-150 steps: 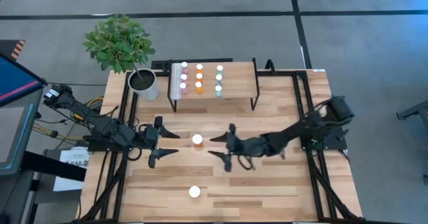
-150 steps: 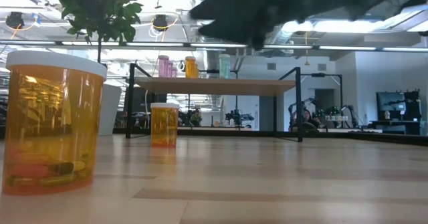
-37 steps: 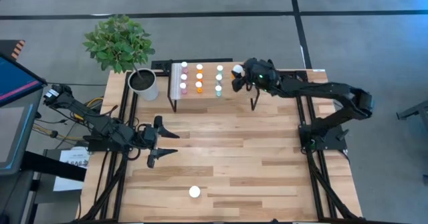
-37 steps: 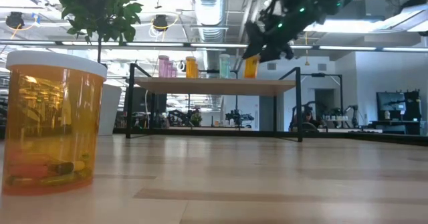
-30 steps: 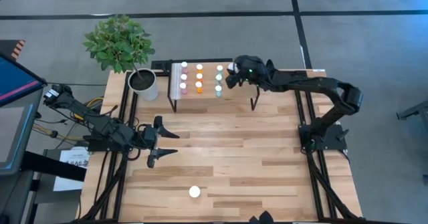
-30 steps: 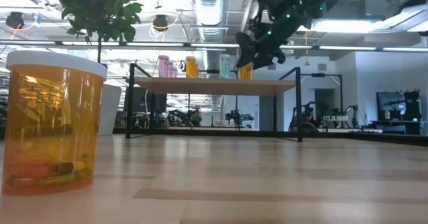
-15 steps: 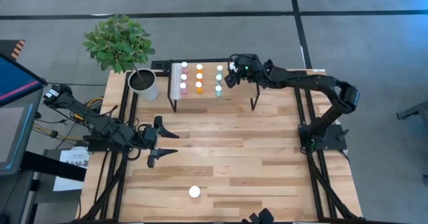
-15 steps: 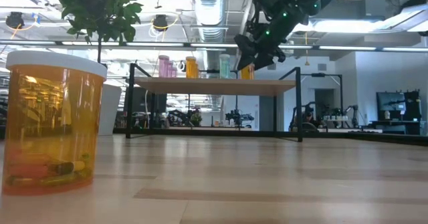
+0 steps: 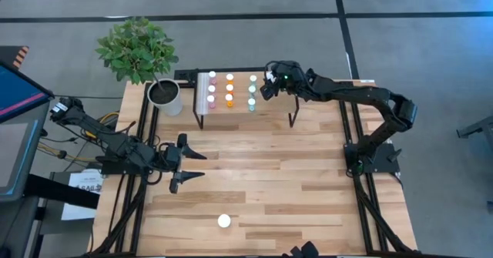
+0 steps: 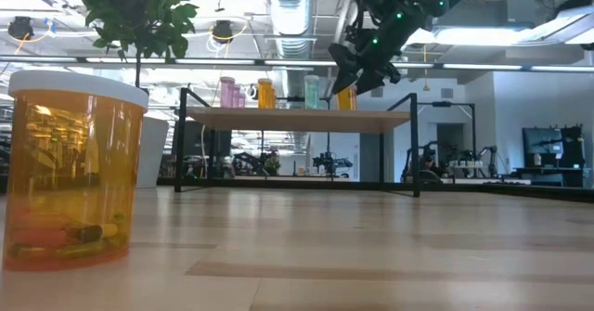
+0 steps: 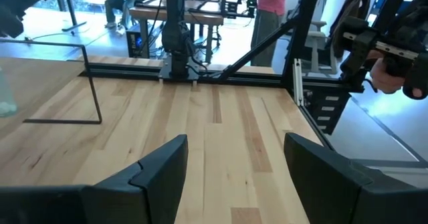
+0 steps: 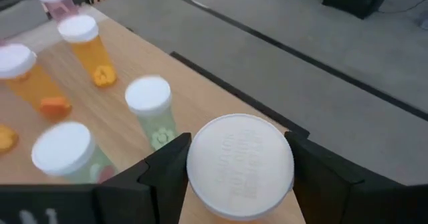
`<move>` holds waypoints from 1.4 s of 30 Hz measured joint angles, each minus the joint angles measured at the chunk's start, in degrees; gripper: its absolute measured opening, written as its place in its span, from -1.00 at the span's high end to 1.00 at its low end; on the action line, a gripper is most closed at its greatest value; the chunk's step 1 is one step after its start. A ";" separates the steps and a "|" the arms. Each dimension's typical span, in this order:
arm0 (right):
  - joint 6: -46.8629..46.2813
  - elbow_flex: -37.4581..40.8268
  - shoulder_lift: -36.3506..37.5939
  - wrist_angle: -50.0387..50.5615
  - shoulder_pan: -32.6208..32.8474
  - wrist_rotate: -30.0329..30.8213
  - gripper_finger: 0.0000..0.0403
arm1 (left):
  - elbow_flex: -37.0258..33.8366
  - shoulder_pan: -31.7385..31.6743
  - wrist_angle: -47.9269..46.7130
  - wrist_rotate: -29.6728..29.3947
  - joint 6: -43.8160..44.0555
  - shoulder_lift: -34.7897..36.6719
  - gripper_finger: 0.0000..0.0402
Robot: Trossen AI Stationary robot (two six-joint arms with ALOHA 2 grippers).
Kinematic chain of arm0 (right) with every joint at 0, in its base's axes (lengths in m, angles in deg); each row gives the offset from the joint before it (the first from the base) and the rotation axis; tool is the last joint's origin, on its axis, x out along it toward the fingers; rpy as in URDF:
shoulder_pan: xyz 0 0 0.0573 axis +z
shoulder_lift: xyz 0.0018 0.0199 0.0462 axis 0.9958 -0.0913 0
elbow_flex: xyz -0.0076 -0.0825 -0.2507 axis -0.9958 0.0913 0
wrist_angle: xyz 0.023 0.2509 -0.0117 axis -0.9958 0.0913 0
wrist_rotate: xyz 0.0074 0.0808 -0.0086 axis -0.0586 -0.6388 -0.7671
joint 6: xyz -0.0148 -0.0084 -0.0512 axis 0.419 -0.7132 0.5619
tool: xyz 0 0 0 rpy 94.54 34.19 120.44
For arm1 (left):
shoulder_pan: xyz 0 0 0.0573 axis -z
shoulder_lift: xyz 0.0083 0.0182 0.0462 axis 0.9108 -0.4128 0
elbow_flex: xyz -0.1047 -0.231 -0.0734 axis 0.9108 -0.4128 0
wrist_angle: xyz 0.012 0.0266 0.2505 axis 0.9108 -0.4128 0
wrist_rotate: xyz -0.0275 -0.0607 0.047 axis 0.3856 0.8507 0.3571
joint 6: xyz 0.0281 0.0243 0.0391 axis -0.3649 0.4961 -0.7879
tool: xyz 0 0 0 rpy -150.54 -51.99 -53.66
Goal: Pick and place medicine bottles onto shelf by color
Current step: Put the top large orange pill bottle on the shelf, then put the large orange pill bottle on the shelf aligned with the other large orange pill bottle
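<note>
Relocation, high view: right gripper [image 9: 266,85] has carried large orange bottle [image 9: 269,77] from mid-table to shelf [image 9: 279,96], beside the teal column. Low view: bottle base meets the shelf top. Right wrist view: jaws stand wide, clamping its cap; release is due next. Left gripper [image 9: 194,166] waits spread and empty.

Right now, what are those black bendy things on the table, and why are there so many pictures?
They are two robot arms, each ending in a two-finger gripper. One camera looks down from above, one sits at table height, and one rides on each wrist. The right gripper is over the shelf, its fingers around a big orange bottle with a white cap, beside the small bottles. The left gripper waits open and empty over the table. Another big orange bottle stands near the front, and a plant pot is beside the shelf.
</note>
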 joint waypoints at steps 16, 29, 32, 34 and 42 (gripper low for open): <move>-0.56 0.11 2.86 2.37 0.00 -0.04 -0.66 | 0.01 0.00 -0.39 0.28 0.32 0.00 -0.18; -6.11 0.00 19.51 15.18 14.03 -7.59 -0.62 | 0.02 0.00 -1.20 0.25 0.81 0.00 -0.18; -8.02 0.02 18.47 16.56 24.95 -7.04 -0.59 | 0.02 0.00 -1.20 0.23 1.32 -0.01 -0.18; -8.92 0.06 16.67 15.36 33.01 -5.21 -0.58 | 0.02 0.00 -1.19 0.21 1.69 -0.02 -0.18; -3.21 0.06 1.11 -5.90 56.47 6.02 -0.58 | 0.04 0.00 -0.47 -0.23 1.75 0.00 -0.18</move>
